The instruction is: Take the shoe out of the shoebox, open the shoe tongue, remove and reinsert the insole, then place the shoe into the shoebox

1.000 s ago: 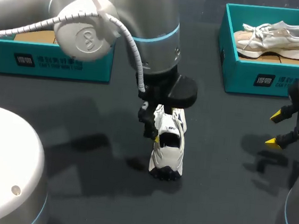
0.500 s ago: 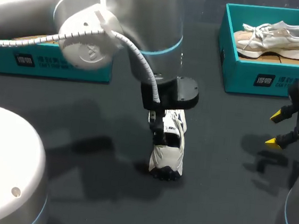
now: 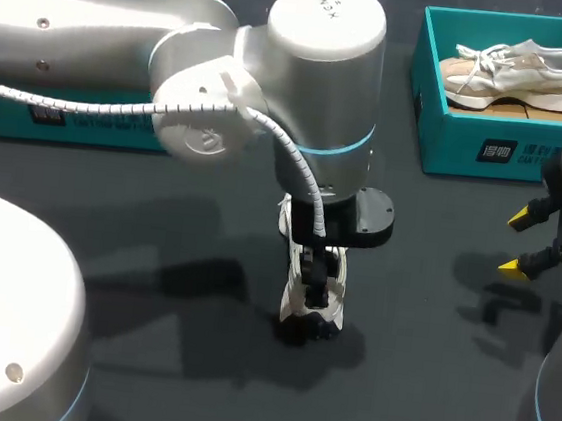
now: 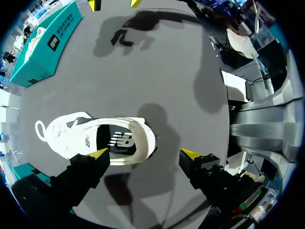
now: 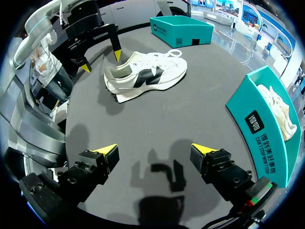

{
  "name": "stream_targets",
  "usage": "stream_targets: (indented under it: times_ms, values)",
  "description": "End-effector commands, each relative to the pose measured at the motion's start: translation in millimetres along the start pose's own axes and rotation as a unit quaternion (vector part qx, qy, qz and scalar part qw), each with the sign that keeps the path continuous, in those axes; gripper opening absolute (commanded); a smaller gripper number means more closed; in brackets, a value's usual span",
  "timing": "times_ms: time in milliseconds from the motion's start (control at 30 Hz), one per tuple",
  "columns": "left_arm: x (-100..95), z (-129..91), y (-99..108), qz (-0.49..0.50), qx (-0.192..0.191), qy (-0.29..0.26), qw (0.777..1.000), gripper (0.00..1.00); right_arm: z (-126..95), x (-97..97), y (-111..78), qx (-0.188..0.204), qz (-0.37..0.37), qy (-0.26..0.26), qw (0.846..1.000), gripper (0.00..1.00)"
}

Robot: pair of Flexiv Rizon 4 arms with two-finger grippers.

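Dark tabletop (image 3: 193, 382) carries a white shoe (image 3: 297, 295) upright on its sole, well apart from the teal shoebox (image 3: 468, 150) off to the shoe's far right. Over the shoe's heel end hangs the left gripper (image 4: 144, 154), fingers spread wide and gripping nothing. Well off to the shoe's right, the right gripper (image 5: 155, 151) hovers equally wide and empty.

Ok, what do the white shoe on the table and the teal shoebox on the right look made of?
The white shoe seems to have a smooth leather-like or synthetic upper, matte, with a dark side logo and a rubbery-looking sole. The teal shoebox looks like matte printed cardboard; bare brown board shows inside.
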State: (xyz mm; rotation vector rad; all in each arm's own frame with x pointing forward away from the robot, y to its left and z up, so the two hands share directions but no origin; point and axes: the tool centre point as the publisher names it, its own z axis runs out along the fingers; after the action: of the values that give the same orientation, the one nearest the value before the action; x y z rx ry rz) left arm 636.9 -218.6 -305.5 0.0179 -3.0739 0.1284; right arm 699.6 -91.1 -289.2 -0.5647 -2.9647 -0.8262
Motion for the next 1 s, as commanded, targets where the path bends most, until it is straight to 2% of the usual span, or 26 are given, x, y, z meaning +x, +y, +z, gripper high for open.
stream_targets:
  times_ms: [33, 167, 567, 1000]
  values:
    - [-4.5, 23, -9, 0.006, -0.007, 0.01, 1.0, 0.91, 0, 1.5, -0.5, 0.0, 0.0, -0.001, 1.0, 1.0]
    - [-4.2, 36, -10, 0.019, -0.017, 0.012, 1.0, 0.84, 0, 1.5, -0.5, 0.0, 0.0, -0.001, 1.0, 1.0]
    - [4.8, 57, -8, 0.026, -0.023, 0.011, 0.999, 0.78, 0, 1.5, -0.5, 0.0, 0.0, -0.001, 1.0, 1.0]
    - [9.0, 66, 3, 0.025, -0.024, 0.004, 0.999, 0.73, 0, 1.5, -0.5, 0.0, 0.0, -0.001, 1.0, 1.0]
